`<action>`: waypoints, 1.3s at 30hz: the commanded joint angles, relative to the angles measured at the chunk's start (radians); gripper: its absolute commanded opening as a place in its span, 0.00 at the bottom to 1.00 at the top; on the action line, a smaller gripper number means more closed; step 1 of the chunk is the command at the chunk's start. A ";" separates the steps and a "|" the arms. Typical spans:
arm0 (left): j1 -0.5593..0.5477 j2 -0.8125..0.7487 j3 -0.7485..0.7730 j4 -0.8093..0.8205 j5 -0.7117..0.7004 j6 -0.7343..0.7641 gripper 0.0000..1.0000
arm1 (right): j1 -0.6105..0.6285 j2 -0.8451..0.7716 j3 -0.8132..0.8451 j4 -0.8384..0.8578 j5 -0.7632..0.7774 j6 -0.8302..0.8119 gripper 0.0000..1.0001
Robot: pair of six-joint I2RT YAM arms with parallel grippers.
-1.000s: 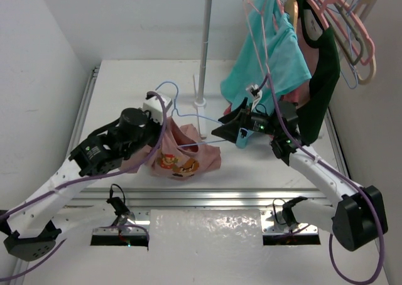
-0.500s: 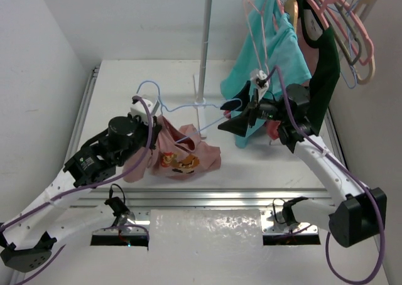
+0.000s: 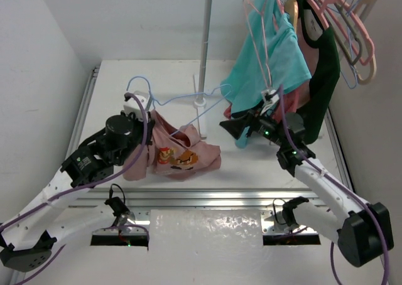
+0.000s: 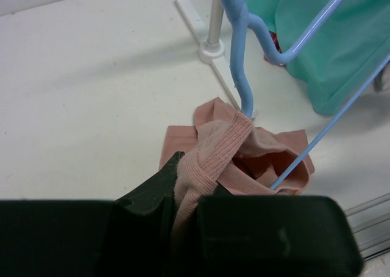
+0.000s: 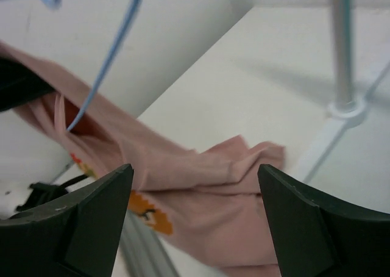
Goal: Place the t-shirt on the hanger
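The dusty pink t-shirt (image 3: 188, 154) lies bunched on the table, with its ribbed collar lifted. My left gripper (image 3: 143, 111) is shut on that collar (image 4: 210, 152). The light blue wire hanger (image 3: 188, 98) is raised above the shirt. Its hook is by my left gripper and one arm runs down into the neck opening (image 4: 304, 152). My right gripper (image 3: 232, 127) is open and empty, to the right of the shirt and below the hanger's right end. In the right wrist view its jaws frame the shirt (image 5: 231, 197), with the hanger wire (image 5: 109, 57) at the upper left.
The rack's white pole (image 3: 204, 46) stands on its foot behind the shirt. A teal shirt (image 3: 270, 59) and a dark green garment (image 3: 323, 78) hang just behind my right arm. Pink hangers (image 3: 345, 21) and a beige hanger (image 3: 370, 65) hang at the top right.
My left gripper has moved left and back with the collar. The hanger has swung up and left, and its right end is now above my right gripper, which has moved slightly.
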 commanded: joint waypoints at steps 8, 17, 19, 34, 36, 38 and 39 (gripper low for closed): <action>0.005 0.029 0.138 0.050 0.033 -0.091 0.00 | 0.356 0.173 0.075 0.053 0.211 -0.015 0.70; 0.004 0.032 0.126 0.054 0.061 -0.093 0.00 | 0.402 0.206 0.117 0.050 0.273 -0.041 0.62; 0.004 0.028 0.117 0.066 0.073 -0.092 0.00 | 0.402 0.241 0.139 0.043 0.264 -0.038 0.61; 0.005 0.043 0.140 0.083 0.084 -0.096 0.00 | 0.416 0.344 0.134 0.122 0.215 -0.021 0.00; 0.005 0.040 0.134 0.076 0.070 -0.096 0.00 | 0.407 0.312 0.115 0.112 0.279 -0.027 0.00; 0.005 0.040 0.126 0.068 0.064 -0.093 0.00 | 0.370 0.281 0.098 0.096 0.325 -0.010 0.00; 0.005 0.034 0.118 0.065 0.064 -0.076 0.00 | 0.355 0.253 0.099 0.058 0.361 -0.006 0.00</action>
